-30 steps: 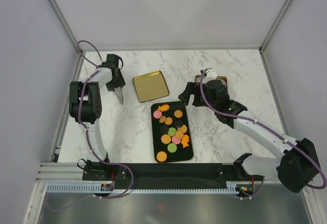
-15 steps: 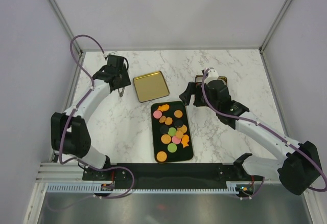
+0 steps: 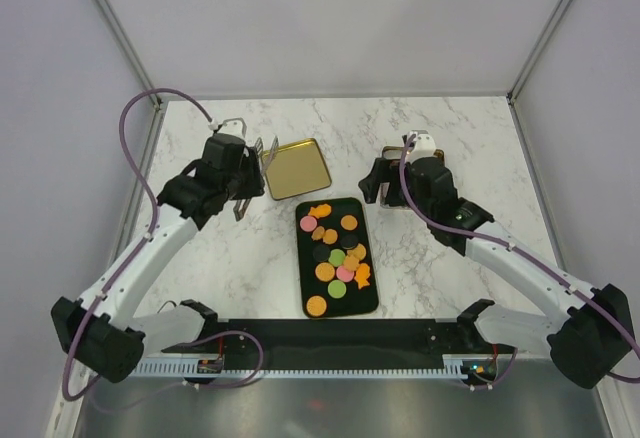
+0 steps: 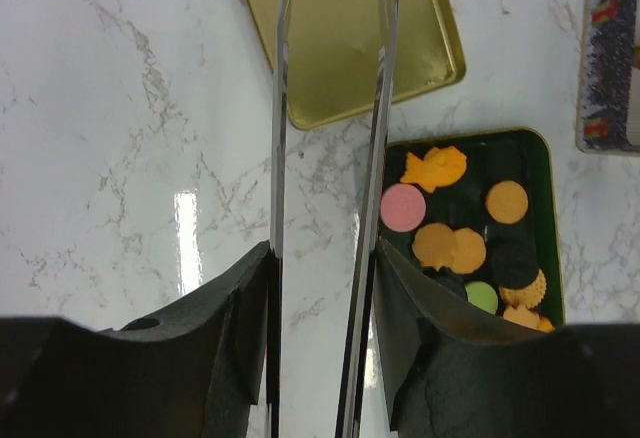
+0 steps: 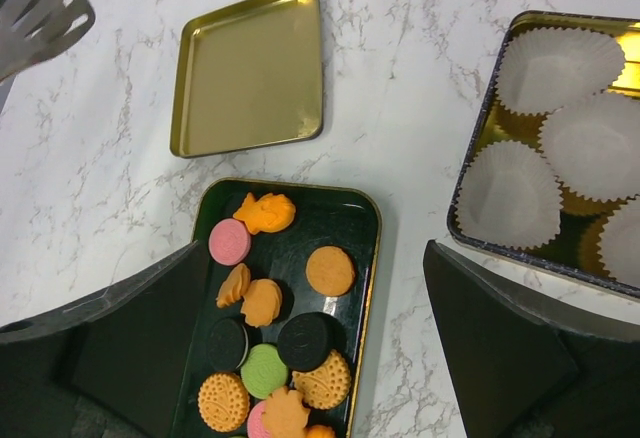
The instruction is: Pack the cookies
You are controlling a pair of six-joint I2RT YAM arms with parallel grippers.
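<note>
Because the left gripper [image 4: 325, 258] is clamped on metal tongs [image 4: 281, 108], their blades a narrow gap apart over marble beside the gold lid [image 3: 296, 168], it should swing right to the black tray [image 3: 372, 288], where the cookies [image 3: 335, 248] lie. Pinch one outlying cookie gently; the right gripper [image 5: 311, 248], spread wide and empty, hovers near the paper-cupped tin [image 5: 480, 188].

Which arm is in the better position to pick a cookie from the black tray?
Left, probably: the left fingers hold tongs, tips over the gold lid beside the cookies. The right fingers are open and empty.
</note>
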